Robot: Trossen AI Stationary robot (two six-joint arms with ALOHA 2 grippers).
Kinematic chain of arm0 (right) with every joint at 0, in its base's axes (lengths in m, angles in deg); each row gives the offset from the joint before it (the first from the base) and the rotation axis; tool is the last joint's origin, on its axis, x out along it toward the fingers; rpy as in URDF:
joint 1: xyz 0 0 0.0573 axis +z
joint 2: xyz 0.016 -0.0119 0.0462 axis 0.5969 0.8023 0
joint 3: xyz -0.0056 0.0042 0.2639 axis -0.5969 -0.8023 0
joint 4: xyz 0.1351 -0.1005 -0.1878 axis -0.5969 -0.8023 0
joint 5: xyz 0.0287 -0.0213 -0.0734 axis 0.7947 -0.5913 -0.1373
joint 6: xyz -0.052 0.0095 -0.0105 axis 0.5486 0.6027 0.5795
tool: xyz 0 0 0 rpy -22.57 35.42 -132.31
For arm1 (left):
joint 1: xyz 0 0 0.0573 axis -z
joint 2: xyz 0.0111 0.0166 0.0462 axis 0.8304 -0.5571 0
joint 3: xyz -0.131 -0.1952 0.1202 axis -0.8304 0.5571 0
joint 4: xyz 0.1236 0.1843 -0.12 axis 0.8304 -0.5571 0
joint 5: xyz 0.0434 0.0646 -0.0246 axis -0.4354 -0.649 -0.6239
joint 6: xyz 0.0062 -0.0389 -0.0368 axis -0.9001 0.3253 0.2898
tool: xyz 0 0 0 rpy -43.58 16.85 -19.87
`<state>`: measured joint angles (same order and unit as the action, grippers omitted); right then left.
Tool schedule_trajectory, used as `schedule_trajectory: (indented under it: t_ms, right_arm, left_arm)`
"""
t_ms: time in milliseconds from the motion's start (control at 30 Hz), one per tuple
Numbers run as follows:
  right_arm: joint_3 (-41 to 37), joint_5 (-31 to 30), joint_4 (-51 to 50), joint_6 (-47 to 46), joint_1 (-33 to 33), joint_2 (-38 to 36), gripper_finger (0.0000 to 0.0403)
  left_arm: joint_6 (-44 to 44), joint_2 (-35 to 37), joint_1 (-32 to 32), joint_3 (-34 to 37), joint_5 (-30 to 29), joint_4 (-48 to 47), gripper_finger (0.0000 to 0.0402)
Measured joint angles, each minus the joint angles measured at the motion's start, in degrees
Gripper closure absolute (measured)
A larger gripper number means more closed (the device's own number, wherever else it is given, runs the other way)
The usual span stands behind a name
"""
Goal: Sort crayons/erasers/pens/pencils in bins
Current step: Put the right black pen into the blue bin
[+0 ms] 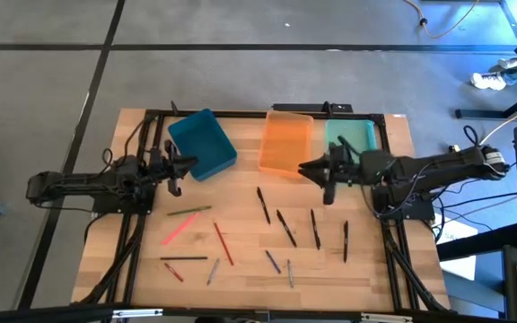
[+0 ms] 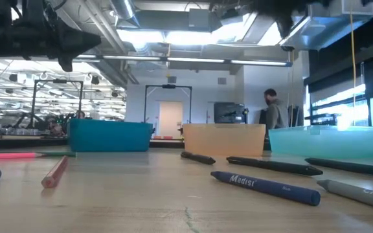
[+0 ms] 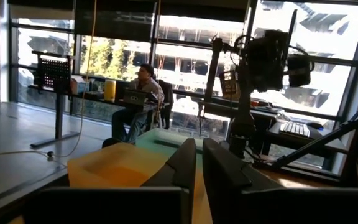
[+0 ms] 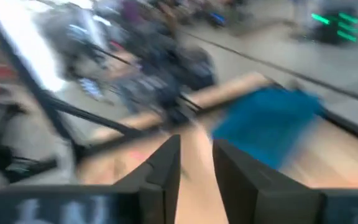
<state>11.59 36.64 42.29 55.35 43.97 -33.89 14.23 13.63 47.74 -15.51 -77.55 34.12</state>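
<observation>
Evidently both end effectors hold nothing: left [image 1: 177, 173] nearly closed, right [image 1: 317, 172] slightly parted (airborne).

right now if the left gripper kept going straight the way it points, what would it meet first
Probably the right arm: the left gripper points across the table toward it, and its wrist view shows the orange bin below its fingers. It is high up, so it would pass above the rim.

My table [image 1: 393, 260] is pale wood, visible grain, matt, a few scratches. Teal bin [image 1: 203, 144] opaque plastic, smooth, slight sheen. Orange bin [image 1: 286, 142] translucent plastic, frosted look. Mint bin [image 1: 355, 135] light translucent plastic. Blue crayon [image 2: 264, 186] has a matt paper wrap with print. My left gripper [image 3: 197, 163] fingers look like dark matt plastic.
</observation>
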Motion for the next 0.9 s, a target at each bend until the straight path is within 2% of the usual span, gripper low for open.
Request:
schedule_trajectory:
  t_ms: [133, 233, 400, 567, 767, 900]
  right_arm:
    - [-1.0, -11.5, -11.9, -9.5, 3.5, 0.4, 0.0318]
    - [-0.6, -16.5, -18.7, -17.1, 5.3, 0.6, 0.0319]
    - [-0.4, -18.3, -26.9, -27.2, 6.4, 0.7, 0.0319]
    - [-0.4, -20.3, -34.0, -36.4, 8.6, 3.6, 0.0319]
    - [-0.4, -22.2, -34.8, -39.2, 13.0, 9.1, 0.0319]
    - [-0.4, -23.1, -39.4, -42.5, 14.6, 10.6, 0.0319]
  left_arm:
    - [0.1, -0.6, 0.0, 0.0, -0.1, -0.5, 0.0370]
    - [0.2, -1.1, 0.0, 0.0, -0.2, -1.4, 0.0351]
    - [1.8, -2.8, 0.0, 0.0, -1.1, -3.3, 0.0327]
    - [1.4, -3.5, 0.0, 0.0, -3.9, -3.7, 0.0329]
    - [-0.4, -2.6, 0.0, -1.9, -5.8, -3.7, 0.0340]
    - [-2.9, -2.7, -0.1, -3.9, -7.8, -3.9, 0.0348]
